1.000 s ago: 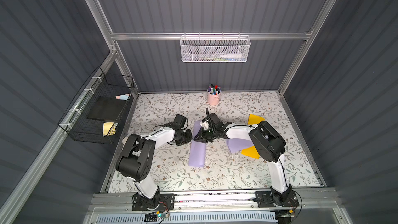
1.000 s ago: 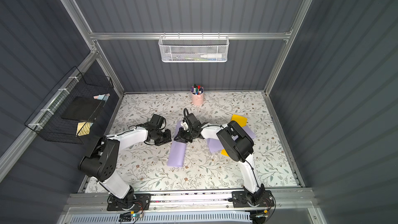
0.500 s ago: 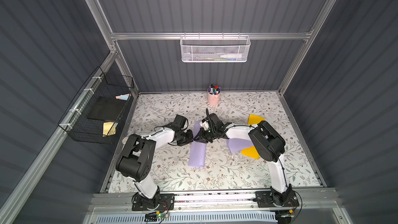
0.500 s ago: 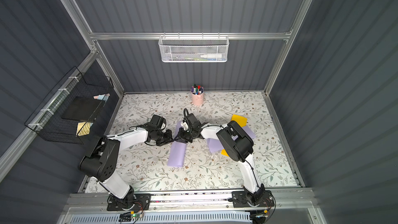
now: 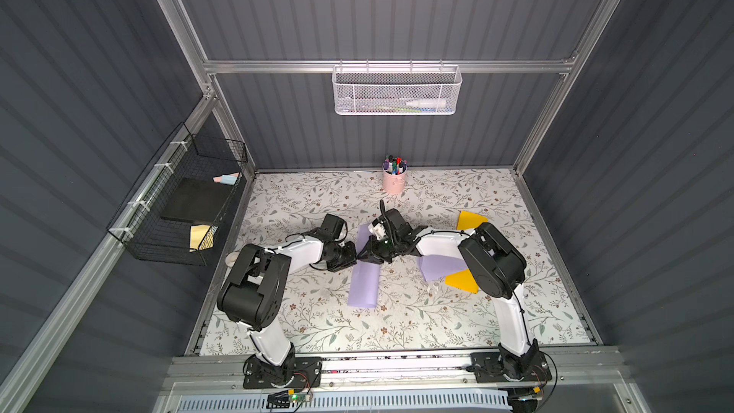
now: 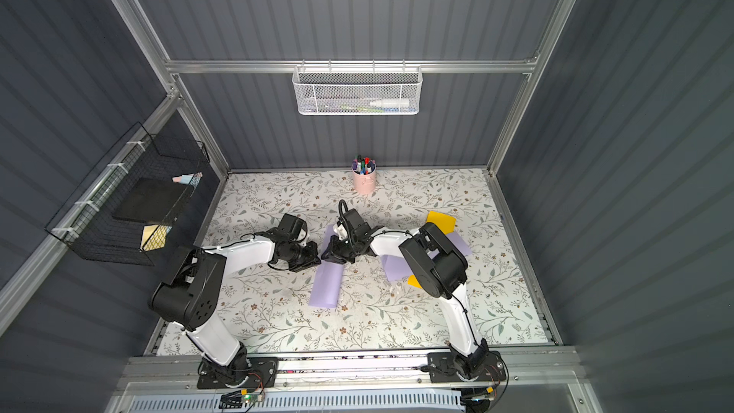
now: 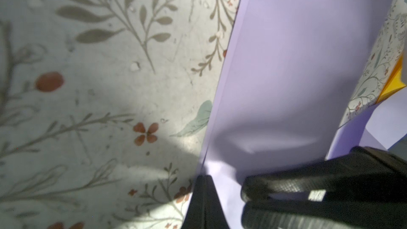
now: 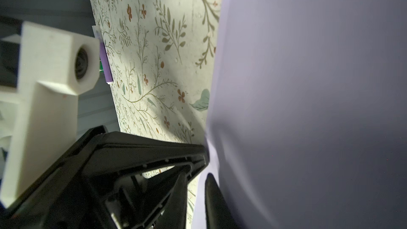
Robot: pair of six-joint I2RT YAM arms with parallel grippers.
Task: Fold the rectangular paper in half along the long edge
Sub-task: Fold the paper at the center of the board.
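A lavender paper (image 5: 363, 284) (image 6: 326, 286) lies as a long narrow strip on the floral table (image 5: 302, 311), its far end running under the right arm. Both grippers meet at the strip's left long edge, near its middle. My left gripper (image 5: 353, 256) (image 6: 316, 258) is shut; its black tip (image 7: 203, 180) touches that edge. My right gripper (image 5: 362, 255) (image 6: 325, 255) reaches in from the other side. In the left wrist view its two fingers (image 7: 286, 181) sit close together with a sliver of lavender between them. The paper (image 8: 308, 84) fills much of the right wrist view beside one dark finger (image 8: 211, 186).
A second lavender sheet (image 5: 441, 266) and yellow sheets (image 5: 470, 220) (image 5: 460, 282) lie under and around the right arm. A pink cup of pens (image 5: 393, 182) stands at the back. A black wire basket (image 5: 178, 208) hangs on the left wall, a white mesh basket (image 5: 397, 91) on the back wall.
The left gripper has crept a little to the right, up to the paper's edge and the right gripper. The right gripper and the paper have hardly moved.
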